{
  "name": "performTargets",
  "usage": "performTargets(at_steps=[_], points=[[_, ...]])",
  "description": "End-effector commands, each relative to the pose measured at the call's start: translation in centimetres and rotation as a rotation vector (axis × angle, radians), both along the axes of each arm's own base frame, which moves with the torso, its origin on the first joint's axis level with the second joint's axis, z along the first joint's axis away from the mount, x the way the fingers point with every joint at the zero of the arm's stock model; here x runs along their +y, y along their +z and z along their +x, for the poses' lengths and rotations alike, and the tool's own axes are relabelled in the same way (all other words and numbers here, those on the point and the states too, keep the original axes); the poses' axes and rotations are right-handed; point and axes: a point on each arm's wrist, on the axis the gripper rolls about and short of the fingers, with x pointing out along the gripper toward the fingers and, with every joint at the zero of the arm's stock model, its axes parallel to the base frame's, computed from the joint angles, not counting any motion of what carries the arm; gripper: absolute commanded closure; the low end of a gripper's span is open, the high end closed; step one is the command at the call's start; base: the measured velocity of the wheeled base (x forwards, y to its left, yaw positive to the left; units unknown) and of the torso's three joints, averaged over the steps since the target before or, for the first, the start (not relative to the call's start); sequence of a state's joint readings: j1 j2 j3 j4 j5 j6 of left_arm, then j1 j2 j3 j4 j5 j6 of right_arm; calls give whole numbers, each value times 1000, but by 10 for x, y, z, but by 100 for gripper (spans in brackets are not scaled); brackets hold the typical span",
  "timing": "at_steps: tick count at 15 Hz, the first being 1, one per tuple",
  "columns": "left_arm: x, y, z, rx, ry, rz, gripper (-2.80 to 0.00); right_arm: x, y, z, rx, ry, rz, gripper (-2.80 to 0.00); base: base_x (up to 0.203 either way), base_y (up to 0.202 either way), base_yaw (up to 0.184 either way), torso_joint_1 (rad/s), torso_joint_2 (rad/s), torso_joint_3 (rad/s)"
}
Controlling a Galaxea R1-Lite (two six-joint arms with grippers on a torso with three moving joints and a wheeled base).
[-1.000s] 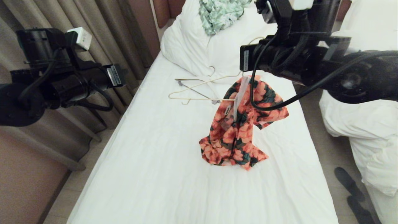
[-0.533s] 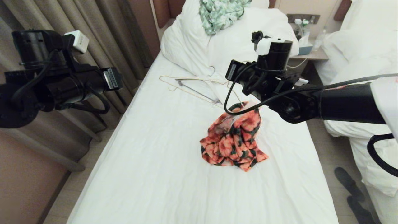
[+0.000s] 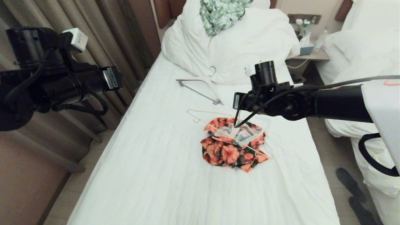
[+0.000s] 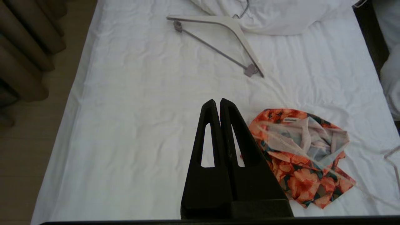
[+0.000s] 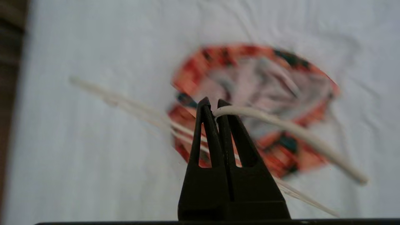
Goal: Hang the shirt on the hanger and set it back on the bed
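The shirt (image 3: 232,150) lies crumpled on the bed (image 3: 156,175), coral flowers outside and its pale inside with the neck label facing up. The thin cream hanger (image 3: 200,120) lies slanted across it, one end sticking out onto the sheet toward the left. My right gripper (image 5: 212,102) hovers just above the shirt (image 5: 256,103), shut on the hanger (image 5: 281,125) wire near its hook. How far the hanger sits inside the shirt is unclear. My left gripper (image 4: 217,101) is shut and holds nothing, raised over the bed's left side, apart from the shirt (image 4: 300,156).
A thicker white hanger (image 3: 203,84) with a grey bar lies near the big pillow (image 3: 237,47), which carries a pale green garment (image 3: 222,12). Curtains (image 3: 103,31) hang on the left. A second bed (image 3: 368,131) and a nightstand (image 3: 309,54) stand on the right.
My right arm has come down toward the bed with the hanger. The shirt, hanging from it a second ago, has collapsed onto the sheet. The left arm has barely moved.
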State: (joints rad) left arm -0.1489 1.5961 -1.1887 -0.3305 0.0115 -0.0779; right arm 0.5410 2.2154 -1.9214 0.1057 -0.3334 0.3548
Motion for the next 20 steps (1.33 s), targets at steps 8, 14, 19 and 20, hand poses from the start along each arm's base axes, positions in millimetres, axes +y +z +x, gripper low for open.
performTargets(at_steps=[8, 14, 19, 20], points=[[3, 13, -13, -48, 4, -7, 0, -8, -72, 42, 106, -26, -154, -280, 0, 0, 0, 0, 0, 0], [7, 3, -30, -25, 8, 18, 0, -35, -60, -21, 242, -85, -269, 0, 0, 0, 0, 0, 0, 0], [22, -3, -90, -44, 36, 17, 0, -86, -52, -107, 277, -133, -267, 0, 0, 0, 0, 0, 0, 0], [26, 2, -105, -74, 51, 14, 0, -100, -57, -129, 288, -142, -274, 0, 0, 0, 0, 0, 0, 0]])
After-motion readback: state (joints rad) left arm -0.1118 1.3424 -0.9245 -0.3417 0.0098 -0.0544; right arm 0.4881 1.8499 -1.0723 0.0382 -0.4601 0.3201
